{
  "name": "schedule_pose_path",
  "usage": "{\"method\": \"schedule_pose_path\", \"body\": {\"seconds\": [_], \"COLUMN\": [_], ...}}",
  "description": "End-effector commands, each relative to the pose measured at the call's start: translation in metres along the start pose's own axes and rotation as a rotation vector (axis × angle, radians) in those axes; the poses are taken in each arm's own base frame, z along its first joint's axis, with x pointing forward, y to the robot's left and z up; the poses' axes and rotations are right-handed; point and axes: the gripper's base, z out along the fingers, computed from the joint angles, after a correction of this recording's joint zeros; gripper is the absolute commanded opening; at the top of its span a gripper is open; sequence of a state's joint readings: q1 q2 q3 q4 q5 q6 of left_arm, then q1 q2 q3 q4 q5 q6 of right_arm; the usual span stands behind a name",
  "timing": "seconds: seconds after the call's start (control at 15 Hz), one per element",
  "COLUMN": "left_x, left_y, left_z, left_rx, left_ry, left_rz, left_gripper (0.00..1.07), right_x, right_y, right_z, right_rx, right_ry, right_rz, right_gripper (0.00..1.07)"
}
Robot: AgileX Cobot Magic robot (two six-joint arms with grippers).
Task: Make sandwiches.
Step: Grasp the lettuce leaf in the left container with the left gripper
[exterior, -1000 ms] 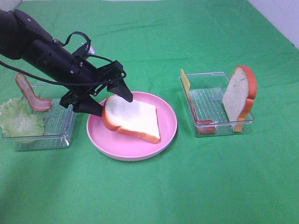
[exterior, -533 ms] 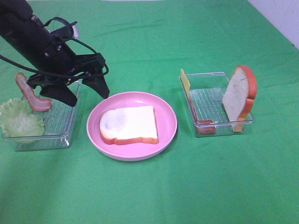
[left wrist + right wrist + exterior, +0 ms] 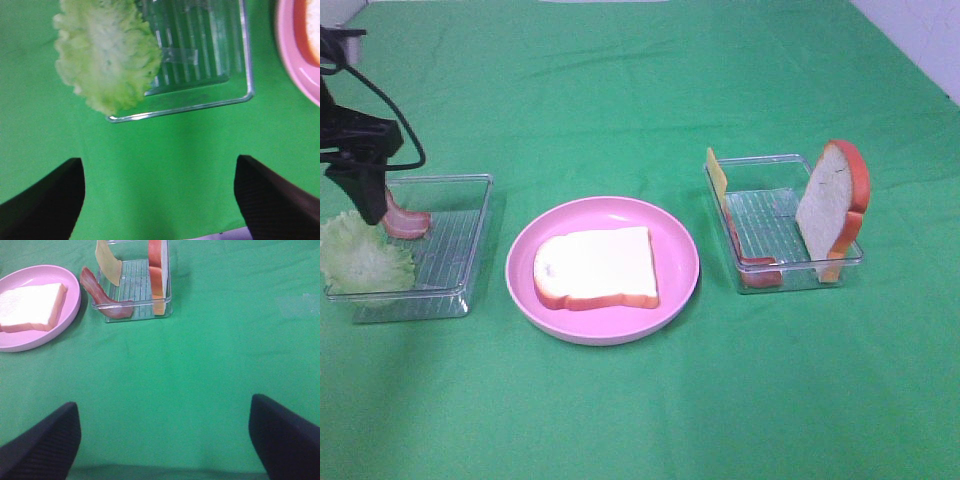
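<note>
One white bread slice (image 3: 595, 265) with an orange-red crust lies flat on the pink plate (image 3: 680, 235). My left gripper (image 3: 360, 195) hangs open and empty at the far left, above the left tray (image 3: 455, 270). That tray holds a pale green lettuce leaf (image 3: 360, 255) and a bacon strip (image 3: 405, 222). In the left wrist view the lettuce leaf (image 3: 107, 60) droops over the tray's edge, beyond my open left gripper (image 3: 160, 200). The right tray (image 3: 785, 225) holds a second bread slice (image 3: 835, 205) on edge, a yellow cheese slice (image 3: 717, 175) and bacon (image 3: 752, 265). My right gripper (image 3: 165, 440) is open over bare cloth.
A green cloth (image 3: 650, 90) covers the table. The two clear ribbed trays flank the plate left and right. In the right wrist view the right tray (image 3: 135, 290) and the plate (image 3: 50, 335) lie beyond the fingers. A pale wall or floor shows at the far right corner.
My left gripper let go of the bread slice, which now lies flat on the plate. The left arm then drew back leftward to above the left tray.
</note>
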State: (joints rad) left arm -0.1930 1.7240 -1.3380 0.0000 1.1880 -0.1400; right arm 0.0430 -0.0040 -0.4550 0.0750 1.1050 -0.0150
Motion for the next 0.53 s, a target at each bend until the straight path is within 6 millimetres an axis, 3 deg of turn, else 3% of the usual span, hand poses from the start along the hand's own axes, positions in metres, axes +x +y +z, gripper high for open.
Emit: {"method": "schedule_pose_path", "body": {"seconds": [0.07, 0.33, 0.53], "left_x": [0.001, -0.007, -0.024], "left_y": [0.026, 0.063, 0.058], "left_z": [-0.010, -0.002, 0.034], "left_rx": [-0.018, -0.025, -0.024], "left_ry": [-0.020, -0.047, -0.031], "left_rz": [-0.047, -0.083, -0.055], "left_gripper": [0.77, 0.77, 0.77], "right_x": [0.003, 0.003, 0.003], "right_y": [0.000, 0.000, 0.000], "right_z": [-0.002, -0.002, -0.002], "right_rx": [0.003, 0.003, 0.003], "right_ry": [-0.032, -0.032, -0.032], "right_rz": [-0.011, -0.011, -0.011], "right_gripper": [0.87, 0.87, 0.87]}}
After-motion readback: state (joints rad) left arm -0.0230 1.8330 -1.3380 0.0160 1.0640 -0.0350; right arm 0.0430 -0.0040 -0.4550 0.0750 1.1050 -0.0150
